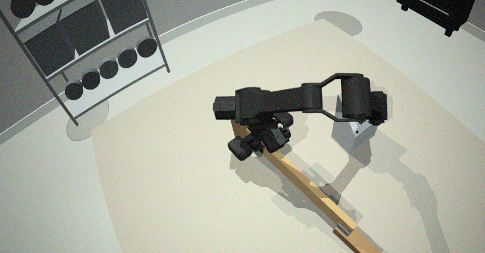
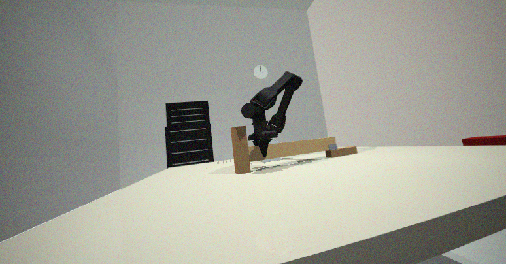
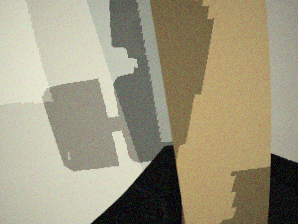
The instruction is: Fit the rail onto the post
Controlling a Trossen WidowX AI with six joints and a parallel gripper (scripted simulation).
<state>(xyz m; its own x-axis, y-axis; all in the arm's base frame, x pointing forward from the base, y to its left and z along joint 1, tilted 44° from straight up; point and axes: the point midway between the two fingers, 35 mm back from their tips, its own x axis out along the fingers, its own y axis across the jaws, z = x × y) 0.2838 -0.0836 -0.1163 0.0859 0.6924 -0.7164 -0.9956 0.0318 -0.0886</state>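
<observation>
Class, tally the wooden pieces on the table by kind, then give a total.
Long light-brown wooden rail, held in the black tool: 1
Short upright wooden post: 1
Low wooden footboard block: 1
Total: 3

Pegs and post-rail (image 1: 305, 183) joint hidden.

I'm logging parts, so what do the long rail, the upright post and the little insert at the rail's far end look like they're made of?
The long tan rail and the short upright post look like plain matte wood, though no grain shows. The small grey insert at the far end looks like metal, perhaps the bracket; too small to be sure.
</observation>
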